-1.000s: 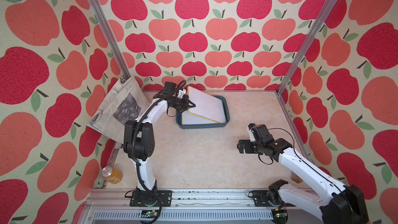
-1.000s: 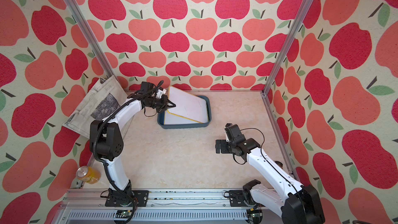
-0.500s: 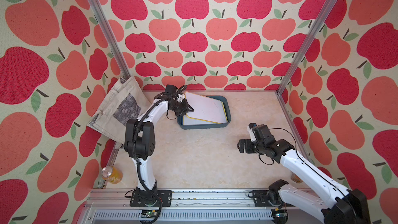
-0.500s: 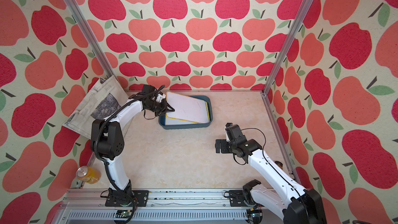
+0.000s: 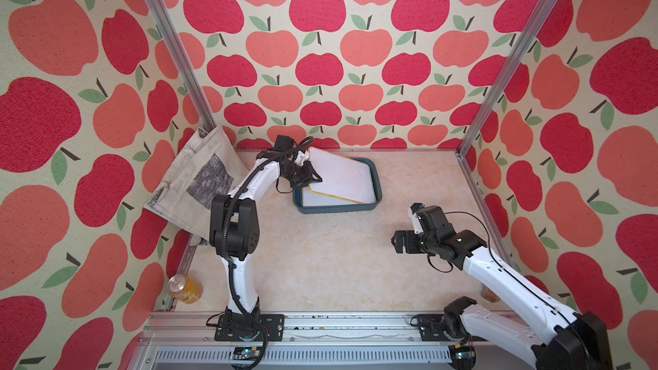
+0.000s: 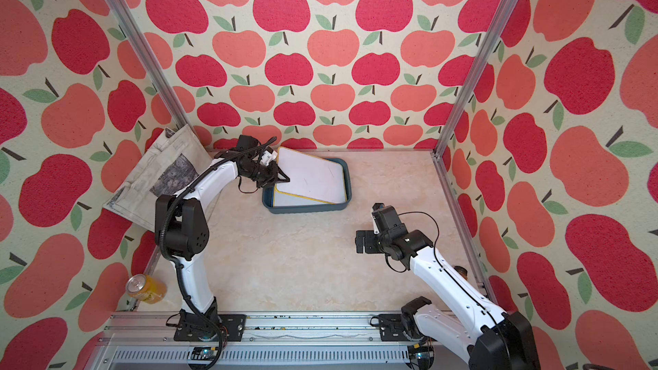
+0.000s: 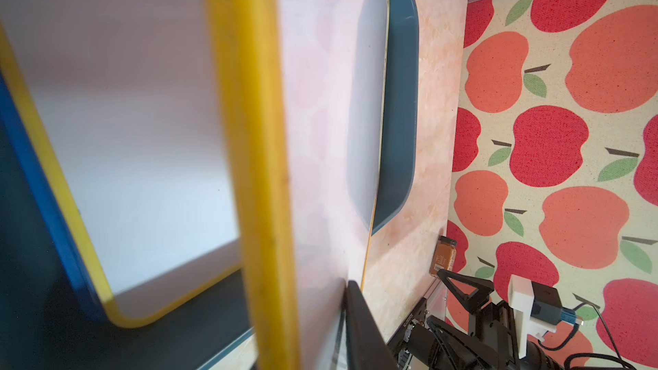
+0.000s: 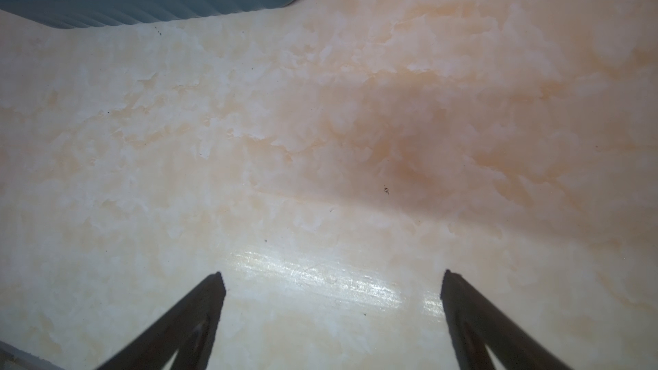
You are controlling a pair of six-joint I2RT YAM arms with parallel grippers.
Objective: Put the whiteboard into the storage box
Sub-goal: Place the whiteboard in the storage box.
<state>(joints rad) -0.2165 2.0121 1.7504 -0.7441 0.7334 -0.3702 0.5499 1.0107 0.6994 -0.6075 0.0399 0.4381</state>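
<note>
The dark teal storage box [image 5: 334,210] [image 6: 306,208] sits at the back middle of the table. One yellow-rimmed whiteboard [image 5: 315,199] [image 7: 135,119] lies flat inside it. A second yellow-rimmed whiteboard [image 5: 341,176] [image 6: 309,176] [image 7: 320,101] leans over the box. Its right edge is down inside and its left edge is raised. My left gripper [image 5: 313,181] [image 6: 281,179] is shut on that raised edge. One black finger [image 7: 359,315] lies against the white face and the other is hidden behind the board. My right gripper [image 5: 400,242] [image 8: 331,279] hangs open over bare table to the front right of the box [image 8: 160,1], holding nothing.
A printed cloth bag [image 5: 199,179] leans on the left wall beside the left arm. An orange can [image 5: 185,288] lies at the front left edge. A small brown jar [image 7: 443,256] stands by the right frame rail. Aluminium posts [image 5: 498,65] mark the back corners.
The left gripper and the board's raised edge dipped toward the box, then came back up a little and shifted right. The right arm has stayed put.
</note>
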